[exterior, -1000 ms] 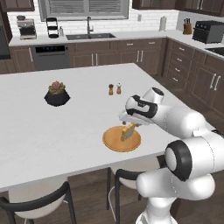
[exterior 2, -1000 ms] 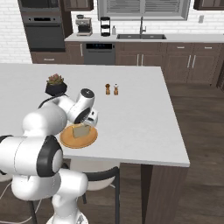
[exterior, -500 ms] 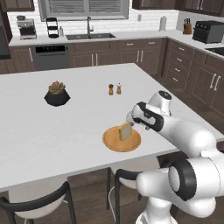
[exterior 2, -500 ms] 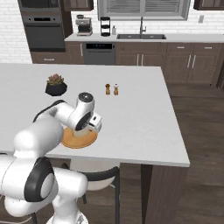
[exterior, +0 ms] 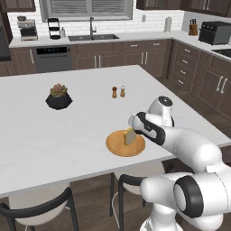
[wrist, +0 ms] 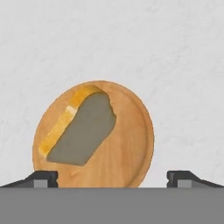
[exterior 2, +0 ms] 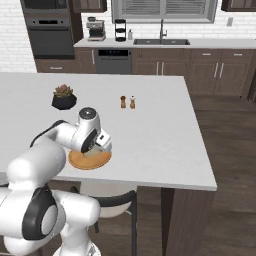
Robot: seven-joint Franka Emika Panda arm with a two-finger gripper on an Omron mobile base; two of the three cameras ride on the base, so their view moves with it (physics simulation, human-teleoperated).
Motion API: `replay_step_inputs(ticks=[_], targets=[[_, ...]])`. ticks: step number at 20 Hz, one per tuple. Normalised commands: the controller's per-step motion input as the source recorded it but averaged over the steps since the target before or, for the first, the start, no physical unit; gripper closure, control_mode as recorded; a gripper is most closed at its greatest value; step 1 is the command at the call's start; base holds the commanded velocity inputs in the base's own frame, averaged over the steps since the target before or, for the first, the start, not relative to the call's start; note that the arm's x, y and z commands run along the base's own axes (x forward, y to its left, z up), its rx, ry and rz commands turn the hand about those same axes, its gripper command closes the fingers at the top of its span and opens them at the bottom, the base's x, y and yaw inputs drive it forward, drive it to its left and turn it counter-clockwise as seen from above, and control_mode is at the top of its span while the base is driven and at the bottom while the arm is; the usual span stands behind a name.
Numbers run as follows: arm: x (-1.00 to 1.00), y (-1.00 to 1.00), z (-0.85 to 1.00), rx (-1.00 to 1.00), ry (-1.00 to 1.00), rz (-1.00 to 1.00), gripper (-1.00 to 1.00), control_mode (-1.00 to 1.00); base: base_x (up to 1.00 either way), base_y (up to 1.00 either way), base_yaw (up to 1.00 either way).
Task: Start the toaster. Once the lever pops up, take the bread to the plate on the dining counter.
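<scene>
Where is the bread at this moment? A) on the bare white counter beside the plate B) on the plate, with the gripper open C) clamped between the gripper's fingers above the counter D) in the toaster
B: the bread sits on the plate, and the gripper has its fingertips spread wide, clear of it.

From the right base view the white arm is covering most of the bread [exterior 2: 91, 152] and the far part of the plate [exterior 2: 100, 161], so little more than a sliver of the slice is peeking out. The pincer [wrist: 112, 178] is showing just two dark fingertips [wrist: 41, 178] low in the hand view, the rest being cut off, and one tip is overlapping the plate's lower rim. The two little shakers [exterior: 118, 92] are sitting too small to tell apart. The counter [exterior: 40, 135] is running off the left edge.
</scene>
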Motion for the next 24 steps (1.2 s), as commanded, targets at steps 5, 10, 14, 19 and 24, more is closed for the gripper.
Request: replay_step_inputs(ticks=[5,10,14,19,24], targets=[[0.38,0.14,0.0,0.0,0.0,-0.02,-1.0,-1.0,0.0,0.0,0.0],[0.35,0.07,0.0,0.0,0.04,0.0,-1.0,-1.0,0.0,0.0,0.0],[0.31,0.07,0.0,0.0,0.03,0.0,-1.0,-1.0,0.0,0.0,0.0],[0.34,0.14,0.0,0.0,0.02,0.0,-1.0,-1.0,0.0,0.0,0.0],[0.35,0.2,0.0,0.0,0.04,0.0,-1.0,-1.0,0.0,0.0,0.0]])
